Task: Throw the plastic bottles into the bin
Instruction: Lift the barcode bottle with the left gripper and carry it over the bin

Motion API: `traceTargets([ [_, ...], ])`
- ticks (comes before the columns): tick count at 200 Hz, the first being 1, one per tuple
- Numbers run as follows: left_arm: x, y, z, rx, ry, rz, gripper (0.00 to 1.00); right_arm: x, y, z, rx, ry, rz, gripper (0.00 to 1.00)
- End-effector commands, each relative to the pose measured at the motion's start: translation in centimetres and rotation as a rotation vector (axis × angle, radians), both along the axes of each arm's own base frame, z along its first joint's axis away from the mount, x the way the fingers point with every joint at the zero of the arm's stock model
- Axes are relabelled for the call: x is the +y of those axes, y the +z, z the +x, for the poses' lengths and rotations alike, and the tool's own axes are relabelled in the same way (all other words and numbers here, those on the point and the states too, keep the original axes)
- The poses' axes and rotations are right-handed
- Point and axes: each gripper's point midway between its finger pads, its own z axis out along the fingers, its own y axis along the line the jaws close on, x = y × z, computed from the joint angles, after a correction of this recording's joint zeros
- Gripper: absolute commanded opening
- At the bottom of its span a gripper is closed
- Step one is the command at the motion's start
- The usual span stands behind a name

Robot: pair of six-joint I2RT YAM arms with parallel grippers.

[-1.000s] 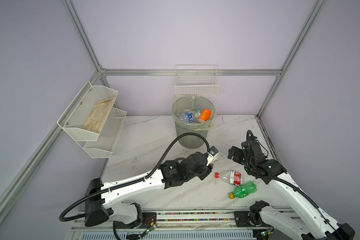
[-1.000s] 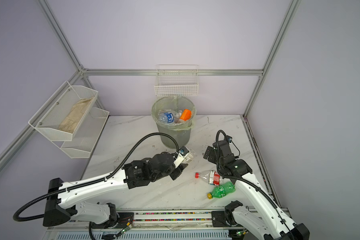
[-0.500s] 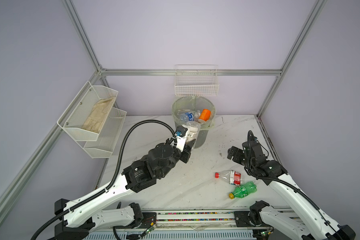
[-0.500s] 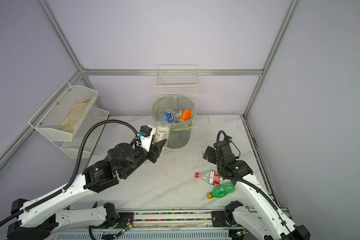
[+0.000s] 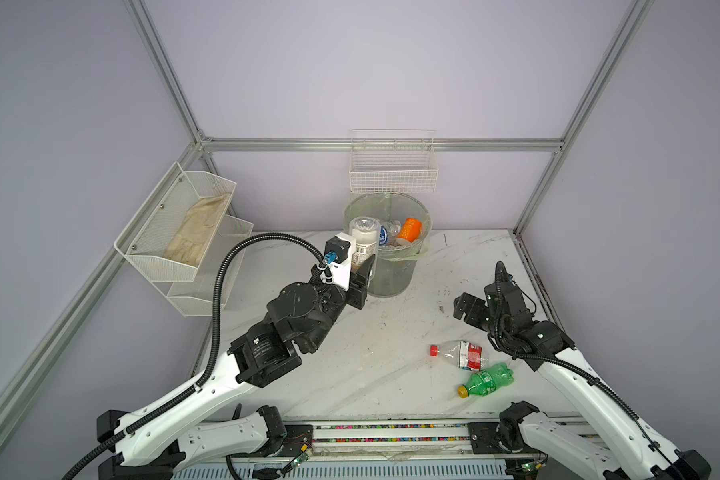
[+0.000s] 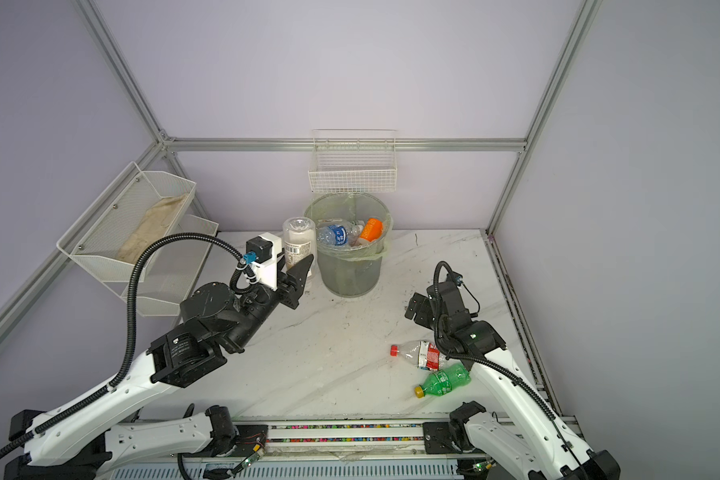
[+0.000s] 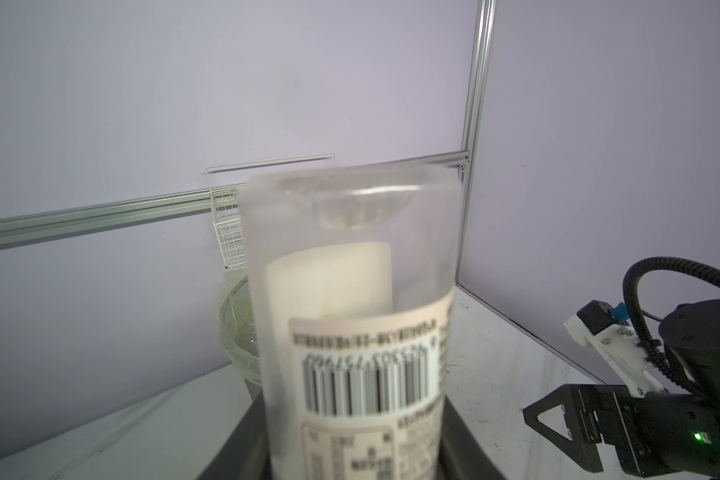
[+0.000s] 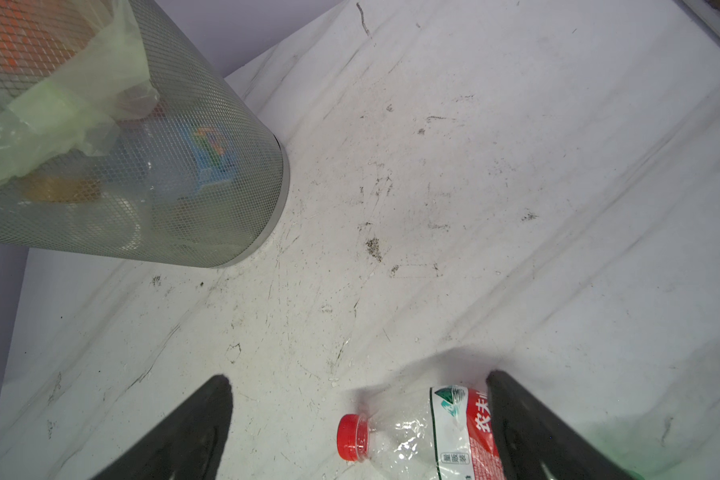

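Observation:
My left gripper (image 5: 360, 268) (image 6: 298, 272) (image 7: 350, 457) is shut on a clear plastic bottle (image 5: 364, 237) (image 6: 299, 245) (image 7: 350, 316) with a white barcode label. It holds the bottle base-up, level with the bin's left rim. The bin (image 5: 391, 272) (image 6: 352, 276) (image 7: 233, 328) (image 8: 163, 174) holds several bottles, one of them orange (image 5: 410, 228). On the table lie a crushed clear bottle with a red cap (image 5: 460, 353) (image 6: 420, 353) (image 8: 425, 432) and a green bottle (image 5: 487, 379) (image 6: 445, 380). My right gripper (image 5: 464, 305) (image 6: 416, 307) (image 8: 358, 378) hangs open above the red-capped bottle.
A white wire basket (image 5: 393, 174) hangs on the back wall just above the bin. White mesh shelf trays (image 5: 184, 232) holding a cloth stick out from the left wall. The arm bases and a rail (image 5: 391, 434) line the front edge.
My left arm has lifted the white-labelled bottle from the middle of the table up and back to the bin's left rim. The right arm has barely moved.

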Motion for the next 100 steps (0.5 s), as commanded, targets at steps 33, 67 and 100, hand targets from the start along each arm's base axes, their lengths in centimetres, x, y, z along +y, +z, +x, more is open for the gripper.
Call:
traceTargets([
  [33, -0.2, 6.5, 1.4, -0.134, -0.013, -0.075, 0.30, 0.1, 0.0, 0.1, -0.013, 0.000, 0.016, 0.97],
  [67, -1.0, 7.5, 3.9, -0.132, -0.021, -0.075, 0.29, 0.0, 0.2, 0.1, -0.017, -0.001, 0.015, 0.97],
  [100, -2.2, 8.0, 7.3, -0.115, -0.044, -0.092, 0.30, 0.2, 0.3, 0.2, -0.017, 0.003, 0.017, 0.97],
])
